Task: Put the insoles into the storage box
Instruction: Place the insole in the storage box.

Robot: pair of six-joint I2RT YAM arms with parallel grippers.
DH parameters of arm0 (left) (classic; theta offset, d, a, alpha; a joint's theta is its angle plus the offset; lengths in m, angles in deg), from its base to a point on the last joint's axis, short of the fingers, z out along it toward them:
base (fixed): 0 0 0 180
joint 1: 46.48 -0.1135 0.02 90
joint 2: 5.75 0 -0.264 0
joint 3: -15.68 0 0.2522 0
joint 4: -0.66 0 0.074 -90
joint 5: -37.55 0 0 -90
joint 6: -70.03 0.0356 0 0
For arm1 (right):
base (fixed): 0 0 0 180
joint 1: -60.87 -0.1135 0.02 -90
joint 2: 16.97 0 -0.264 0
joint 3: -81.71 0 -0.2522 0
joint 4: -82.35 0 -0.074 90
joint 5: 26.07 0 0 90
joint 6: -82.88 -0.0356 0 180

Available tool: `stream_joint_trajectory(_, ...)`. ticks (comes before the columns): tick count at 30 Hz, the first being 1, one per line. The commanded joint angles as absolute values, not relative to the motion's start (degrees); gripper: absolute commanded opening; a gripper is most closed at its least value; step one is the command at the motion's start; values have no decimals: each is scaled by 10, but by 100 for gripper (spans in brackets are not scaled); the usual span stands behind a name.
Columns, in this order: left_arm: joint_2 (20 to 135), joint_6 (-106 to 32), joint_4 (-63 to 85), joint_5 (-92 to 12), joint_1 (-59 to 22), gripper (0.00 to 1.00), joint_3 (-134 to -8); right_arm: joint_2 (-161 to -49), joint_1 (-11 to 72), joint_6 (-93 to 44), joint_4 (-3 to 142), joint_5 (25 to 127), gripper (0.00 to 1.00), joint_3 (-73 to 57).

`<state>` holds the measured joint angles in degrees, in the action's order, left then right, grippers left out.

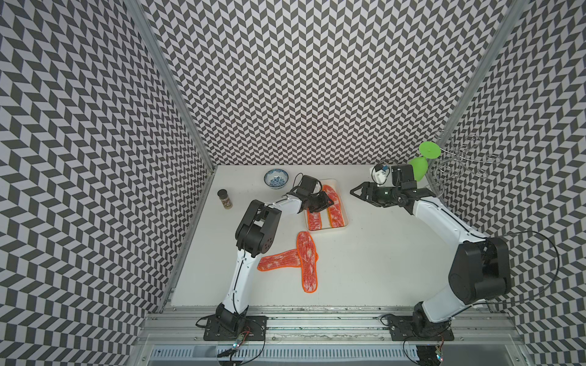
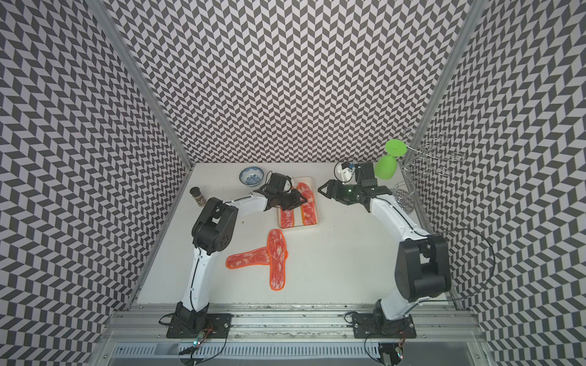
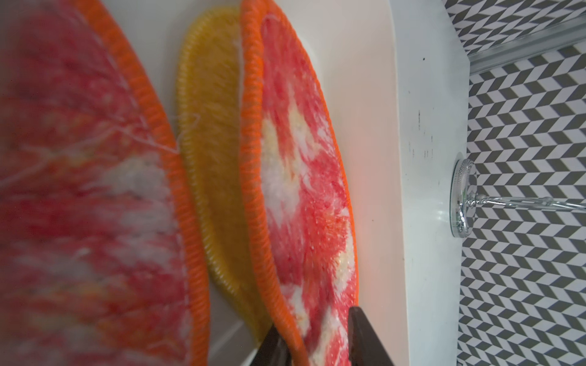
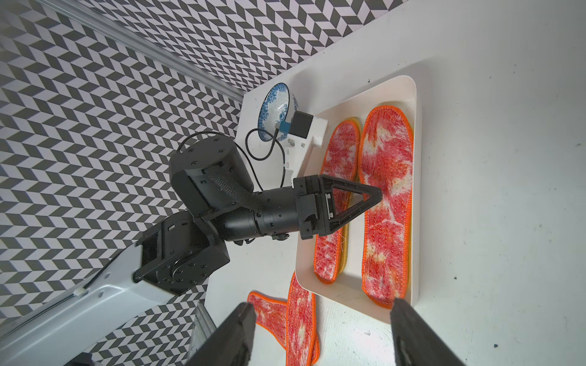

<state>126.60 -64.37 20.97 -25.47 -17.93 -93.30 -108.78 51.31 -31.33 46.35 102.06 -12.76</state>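
Insoles [image 1: 335, 211], mottled: two lay in the storage box [image 1: 326, 231], two crossed below it. Left gripper [image 1: 329, 202], narrowly parted, masked its top; right gripper [image 1: 352, 191] gaped empty. One bowl [image 1: 276, 178], one jar [image 1: 224, 199] stood leftward.

The insoles [image 1: 307, 261] are mottled red, pink and white with orange edging, the storage box [image 4: 396, 92] white, the bowl [image 1: 276, 179] blue-and-white, the walls [image 1: 317, 79] black-and-white chevron.
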Motion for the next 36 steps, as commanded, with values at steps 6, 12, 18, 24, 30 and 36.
stream_joint_trajectory(6, 1244, -601, 307, -308, -171, 49, -976, -1075, 515, -314, 493, 1027, 70, -132)
stream_joint_trajectory(12, 1239, -580, 356, -335, -166, 56, -999, -1071, 515, -314, 494, 1028, 70, -132)
stream_joint_trajectory(18, 1234, -559, 388, -363, -159, 59, -1018, -1067, 515, -314, 496, 1028, 70, -135)
stream_joint_trajectory(24, 1240, -534, 439, -397, -152, 60, -1052, -1064, 515, -314, 496, 1028, 70, -135)
stream_joint_trajectory(30, 1249, -503, 492, -434, -143, 61, -1089, -1062, 515, -314, 498, 1029, 70, -133)
stream_joint_trajectory(36, 1217, -478, 521, -465, -135, 62, -1095, -1059, 515, -311, 497, 1034, 71, -131)
